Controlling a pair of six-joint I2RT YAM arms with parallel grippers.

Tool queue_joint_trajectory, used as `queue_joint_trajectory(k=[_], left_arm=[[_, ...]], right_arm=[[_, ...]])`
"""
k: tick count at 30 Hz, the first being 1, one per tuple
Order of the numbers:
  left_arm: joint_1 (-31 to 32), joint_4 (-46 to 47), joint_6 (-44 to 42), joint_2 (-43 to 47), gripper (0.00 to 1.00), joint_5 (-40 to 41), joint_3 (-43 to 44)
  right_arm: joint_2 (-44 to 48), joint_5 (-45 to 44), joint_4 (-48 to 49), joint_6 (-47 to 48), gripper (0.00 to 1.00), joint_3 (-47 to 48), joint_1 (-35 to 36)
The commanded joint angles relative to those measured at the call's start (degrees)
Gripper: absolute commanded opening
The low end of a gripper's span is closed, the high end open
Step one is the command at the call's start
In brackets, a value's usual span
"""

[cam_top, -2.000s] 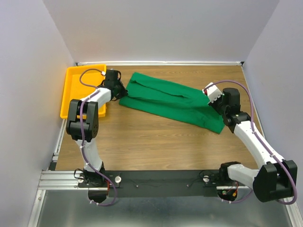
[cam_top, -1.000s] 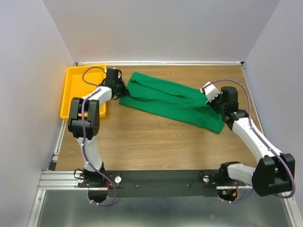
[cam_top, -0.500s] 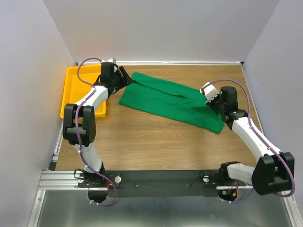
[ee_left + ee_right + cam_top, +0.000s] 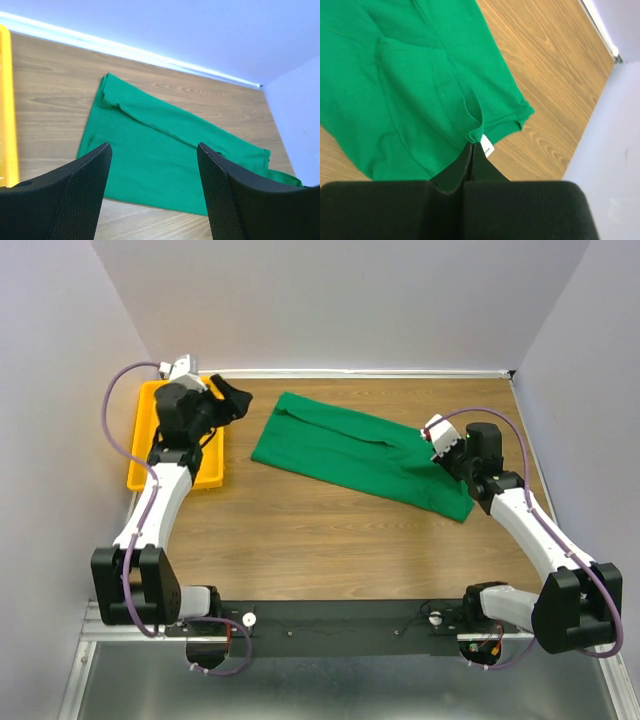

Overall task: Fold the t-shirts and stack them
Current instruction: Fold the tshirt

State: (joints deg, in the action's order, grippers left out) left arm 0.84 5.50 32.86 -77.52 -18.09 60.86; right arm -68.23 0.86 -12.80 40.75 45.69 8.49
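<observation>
The green t-shirt (image 4: 350, 450) lies on the wooden table as a long folded strip, running diagonally from back left to front right. My left gripper (image 4: 235, 400) hangs open above the tray's right edge, left of the shirt's left end and apart from it. In the left wrist view its fingers (image 4: 80, 195) frame the t-shirt (image 4: 150, 145) below with nothing between them. My right gripper (image 4: 450, 470) is shut on the shirt's right end. The right wrist view shows that gripper (image 4: 472, 146) pinching the neck collar beside the white tag (image 4: 486, 146).
A yellow tray (image 4: 150, 450) sits at the back left, partly under my left arm; its edge (image 4: 6, 100) shows in the left wrist view. Walls close in the table at the back and on both sides.
My left gripper opened, let go of the shirt's left end, and rose back to the left over the tray. The right gripper stayed shut on the collar.
</observation>
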Motion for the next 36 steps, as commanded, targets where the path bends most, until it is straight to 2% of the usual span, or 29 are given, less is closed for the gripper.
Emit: queue_joint_trajectory(k=[1,5,6,11,17,21,25,29,34,35,36], left_arm=[[-3.7,1.8,-2.3,5.3,0.77,-8.3,-5.8],[-4.1,-1.4,-7.0,11.8,0.77,-9.5,-10.6],[-4.1,-2.2,-7.8,12.6,0.77,-9.6,-11.0],[-4.2,-6.8,-12.9,16.9,0.77,-9.6,-13.1],[-4.2,-8.9,-14.9,19.2,0.77,-9.4,-14.1],[-4.2,-8.8,-15.6,20.6,0.77,-8.8,-15.2],[-4.1,-8.4,-16.1,21.0,0.77,-9.4,-16.8],[-4.2,-8.4,-16.1,21.0,0.76,-9.4,-16.7],[-4.1,-8.3,-16.2,21.4,0.76,-9.7,-16.8],[-4.2,-8.3,-16.2,21.6,0.76,-9.8,-16.8],[-4.2,-8.4,-16.2,21.7,0.76,-9.7,-16.7]], right_arm=[[2.4,7.5,1.0,2.0,0.01,-0.5,-0.5],[8.7,17.8,-5.9,7.8,0.01,-3.8,-0.5],[10.0,22.6,-7.7,9.6,0.01,-4.6,-0.4],[15.7,29.1,-17.8,19.9,0.01,-9.1,-0.4],[14.5,29.5,-28.9,30.2,0.02,-10.8,-0.3],[14.6,28.2,-30.7,32.2,0.04,-12.3,-0.3],[14.3,27.9,-28.2,30.6,0.03,-14.0,-0.3],[11.7,24.1,-22.9,24.0,0.01,-13.0,-0.5],[4.9,19.2,-20.2,19.9,0.16,-9.9,-0.4],[3.9,19.1,-20.0,17.5,0.3,-9.1,-0.4],[3.0,19.2,-19.9,16.2,0.34,-8.3,-0.4]])
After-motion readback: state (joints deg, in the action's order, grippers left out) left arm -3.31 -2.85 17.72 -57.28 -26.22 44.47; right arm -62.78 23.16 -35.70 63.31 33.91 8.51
